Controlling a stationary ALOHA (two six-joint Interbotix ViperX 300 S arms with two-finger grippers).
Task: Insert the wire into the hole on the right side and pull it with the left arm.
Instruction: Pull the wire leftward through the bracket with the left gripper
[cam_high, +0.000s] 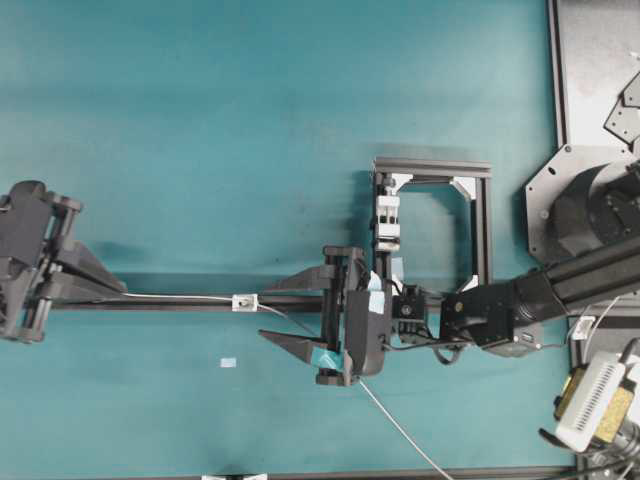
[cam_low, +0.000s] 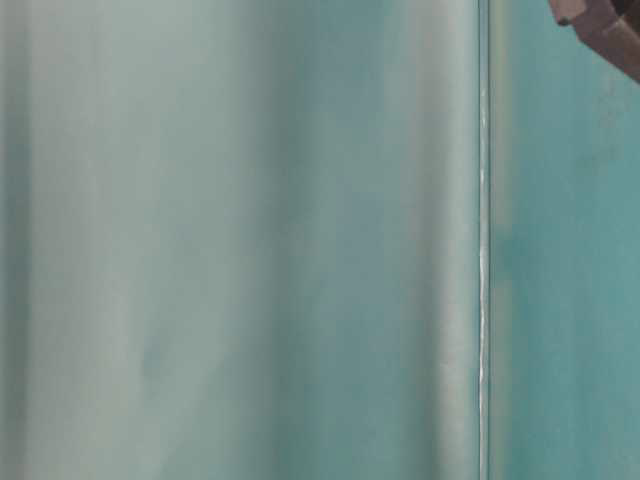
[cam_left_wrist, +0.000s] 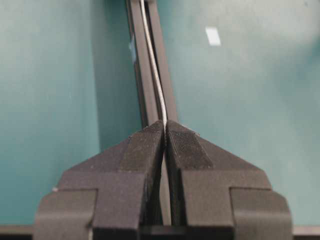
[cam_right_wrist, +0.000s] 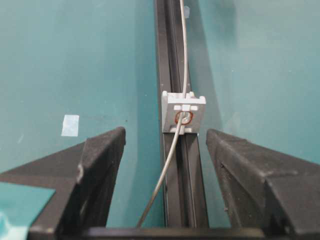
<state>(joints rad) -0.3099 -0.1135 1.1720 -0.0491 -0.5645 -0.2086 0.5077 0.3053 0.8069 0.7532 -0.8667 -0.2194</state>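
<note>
The thin pale wire runs through the hole in the small white block on the black rail. The left gripper pinches it between ribbed, wedge-shaped fingers; the right gripper stands wide apart, holding nothing.

The thin pale grey-white wire passes through the small dark hole in the tiny white rectangular block on the black rail. From the block it runs straight toward 9 o'clock, where the black left arm's gripper pinches it. Toward 4 o'clock it hangs slack.
</note>
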